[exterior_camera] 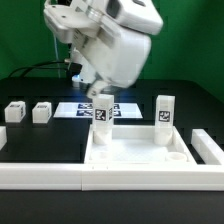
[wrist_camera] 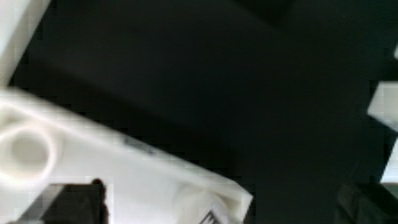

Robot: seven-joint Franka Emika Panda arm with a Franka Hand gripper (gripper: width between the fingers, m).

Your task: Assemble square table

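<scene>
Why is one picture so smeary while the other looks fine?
Wrist view: out of focus, the table slab showing only as a white smear against black. Exterior view: sharper and evenly lit, tags on the upright legs clear, the arm slightly soft.

two legs (exterior_camera: 164, 112) stand on the slab (exterior_camera: 140, 151), two loose legs (exterior_camera: 41, 111) toward the exterior view's left.

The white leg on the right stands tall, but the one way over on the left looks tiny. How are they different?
The right leg stands upright and looks tall; the far-left leg sits low, probably lying down. The right leg is at the square tabletop's far edge; the far-left leg sits apart from it on the black table. Both are white and carry black-and-white marker tags.
</scene>
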